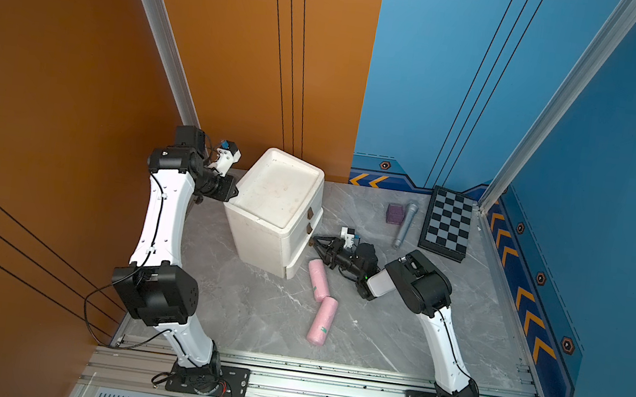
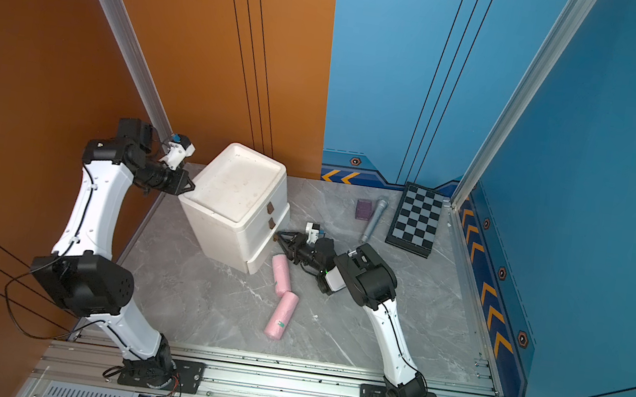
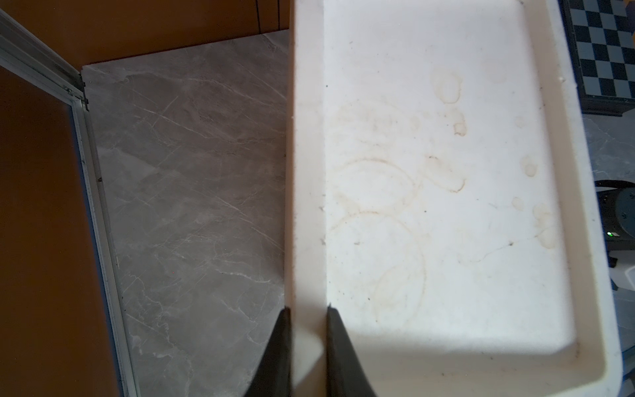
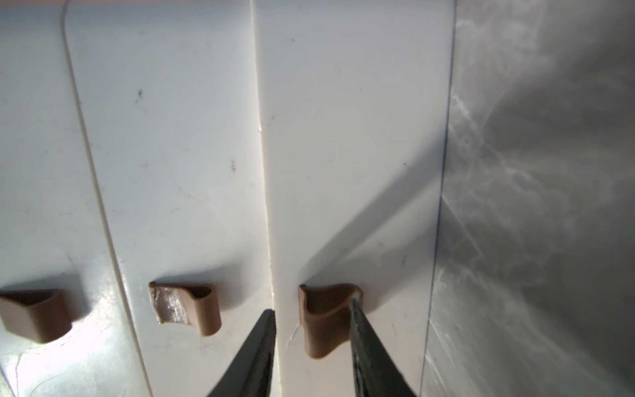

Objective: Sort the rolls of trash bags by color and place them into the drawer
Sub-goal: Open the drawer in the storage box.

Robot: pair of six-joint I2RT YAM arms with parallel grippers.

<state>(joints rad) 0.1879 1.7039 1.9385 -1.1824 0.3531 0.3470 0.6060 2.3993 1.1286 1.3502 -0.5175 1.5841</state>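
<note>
The left arm (image 1: 161,220) rises on the robot's left of the drawer (image 1: 261,238), bends at a high elbow and turns its wrist down toward the raised rim of the drawer's top. There the left gripper (image 3: 307,309) straddles the rim, one dark finger outside, the other inside, both pressed against it. The right arm (image 1: 444,337) leans in toward the drawer's front face, folds at the elbow and reaches low and nearly level. The right gripper (image 4: 312,306) sits at the lowest pull tab (image 4: 323,330), jaws parted around it: one fingertip touches the tab's edge, the other stands clear of it.
</note>
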